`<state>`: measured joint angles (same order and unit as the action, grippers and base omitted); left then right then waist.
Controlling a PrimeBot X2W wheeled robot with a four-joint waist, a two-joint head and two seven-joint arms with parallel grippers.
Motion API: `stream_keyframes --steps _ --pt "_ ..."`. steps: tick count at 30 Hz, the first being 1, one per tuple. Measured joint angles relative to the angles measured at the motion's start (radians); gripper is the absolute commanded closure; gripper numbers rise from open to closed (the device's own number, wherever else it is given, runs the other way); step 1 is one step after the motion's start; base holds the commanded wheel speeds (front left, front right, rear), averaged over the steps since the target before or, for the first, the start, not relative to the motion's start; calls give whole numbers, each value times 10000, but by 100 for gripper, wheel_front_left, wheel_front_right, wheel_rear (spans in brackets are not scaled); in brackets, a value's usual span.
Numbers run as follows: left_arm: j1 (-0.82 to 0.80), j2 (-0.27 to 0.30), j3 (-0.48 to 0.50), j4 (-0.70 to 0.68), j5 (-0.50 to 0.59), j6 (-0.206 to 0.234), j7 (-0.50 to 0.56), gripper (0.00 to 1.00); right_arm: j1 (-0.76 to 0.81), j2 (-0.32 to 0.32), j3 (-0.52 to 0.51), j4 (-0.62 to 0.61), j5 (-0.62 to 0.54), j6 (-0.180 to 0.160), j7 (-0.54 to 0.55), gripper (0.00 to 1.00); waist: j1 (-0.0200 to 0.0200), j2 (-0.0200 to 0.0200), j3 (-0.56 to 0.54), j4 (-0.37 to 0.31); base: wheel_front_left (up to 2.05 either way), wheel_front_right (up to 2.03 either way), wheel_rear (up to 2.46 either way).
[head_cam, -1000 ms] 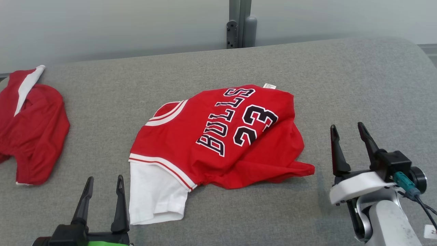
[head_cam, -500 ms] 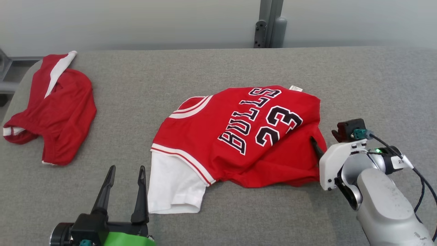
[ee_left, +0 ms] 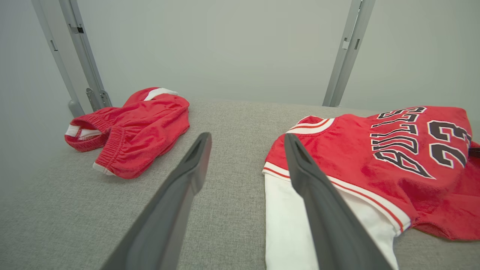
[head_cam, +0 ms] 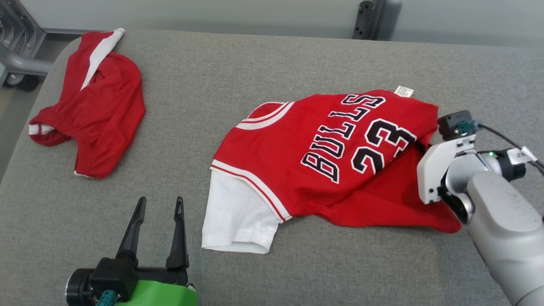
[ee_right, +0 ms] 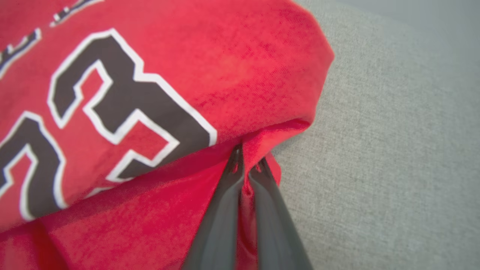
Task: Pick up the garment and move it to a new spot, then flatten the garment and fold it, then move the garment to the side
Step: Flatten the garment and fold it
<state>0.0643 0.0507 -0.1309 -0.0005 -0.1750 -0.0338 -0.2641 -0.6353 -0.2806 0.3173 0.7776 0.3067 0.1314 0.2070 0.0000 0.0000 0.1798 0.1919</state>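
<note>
worktop [head_cam: 272, 55]: grey, fabric-covered, carrying two red garments well apart from each other.
jersey [head_cam: 297, 157]: on the middle-right of the worktop, print side up, reading "BULLS 23" in black letters edged white; its near right edge is bunched into loose folds.
sleeve [head_cam: 236, 216]: white, flat on the worktop at the jersey's near left corner, below a red-and-white striped band.
tag [head_cam: 403, 91]: small and white, sticking out from the jersey's far edge.
shorts [head_cam: 102, 102]: red with a white stripe, crumpled at the far left corner of the worktop.
left jaws: spread wide and holding nothing, at the lower left of the head view; the dark fingers [head_cam: 132, 229] point toward the gap between shorts and jersey, with the sleeve just to their right.
right jaws: pressed together, pinching a fold of red cloth at the jersey's right edge, just under the "23"; in the right wrist view the fingers [ee_right: 225, 210] meet with fabric caught between them.
right arm [head_cam: 497, 208]: pale grey, lying over the jersey's near right corner.
post [head_cam: 376, 19]: grey, upright behind the worktop's far edge.
</note>
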Motion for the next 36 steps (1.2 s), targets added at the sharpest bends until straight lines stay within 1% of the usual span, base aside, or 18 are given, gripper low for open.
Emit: stream_keyframes --steps 3,8,13,17,18,19,20,24,29,31,33,34,36 --pt "-78 -2 -113 -8 -10 36 0 0 -509 -368 -81 -86 25 0 -401 100 0 0 89 97 0 0 0" --pt "-164 -4 -286 -12 -59 92 0 0 -1356 -767 -391 -65 -150 0 -869 100 0 0 242 243 0 0 0" --pt "-275 -6 -334 -13 -59 134 0 0 -1933 -819 -587 408 -600 0 -1143 100 0 0 417 382 0 0 0" --pt "-407 -6 -343 -13 -59 165 0 0 -2318 -706 -953 1003 -1089 0 -1674 100 0 0 567 443 0 0 0" --pt "-429 -4 -362 -4 -58 165 0 0 -2390 -694 -1095 1154 -1306 0 -1896 93 0 0 597 450 0 0 0" --pt "-476 -4 -393 15 -54 163 0 0 -2475 -685 -1266 1335 -1501 0 -2132 66 0 0 624 453 0 0 0" --pt "-546 -4 -441 33 -50 159 0 0 -2542 -669 -1417 1519 -1638 0 -2316 0 0 0 644 452 0 0 0" --pt "-797 -6 -591 81 -27 151 0 0 -2592 -261 -1866 2057 -1942 0 -3116 0 0 0 650 357 0 0 0" --pt "-921 -8 -662 132 17 146 -2 0 -2465 50 -2197 2148 -1996 0 -4213 0 0 0 575 84 0 0 0" --pt "-935 -8 -616 138 13 157 0 0 -2249 176 -2328 1887 -1992 0 -4498 0 0 0 537 -63 0 0 0" --pt "-936 -8 -569 165 -2 167 0 0 -1847 383 -2464 1354 -1956 0 -4646 0 0 0 491 -239 0 0 0" --pt "-931 -10 -533 174 -19 173 0 0 -1607 483 -2506 1016 -1954 0 -4660 0 0 0 468 -328 0 0 0" --pt "-908 -8 -435 213 -48 196 0 0 -1005 717 -2717 -84 -1891 0 -4686 0 0 0 419 -515 0 0 0"
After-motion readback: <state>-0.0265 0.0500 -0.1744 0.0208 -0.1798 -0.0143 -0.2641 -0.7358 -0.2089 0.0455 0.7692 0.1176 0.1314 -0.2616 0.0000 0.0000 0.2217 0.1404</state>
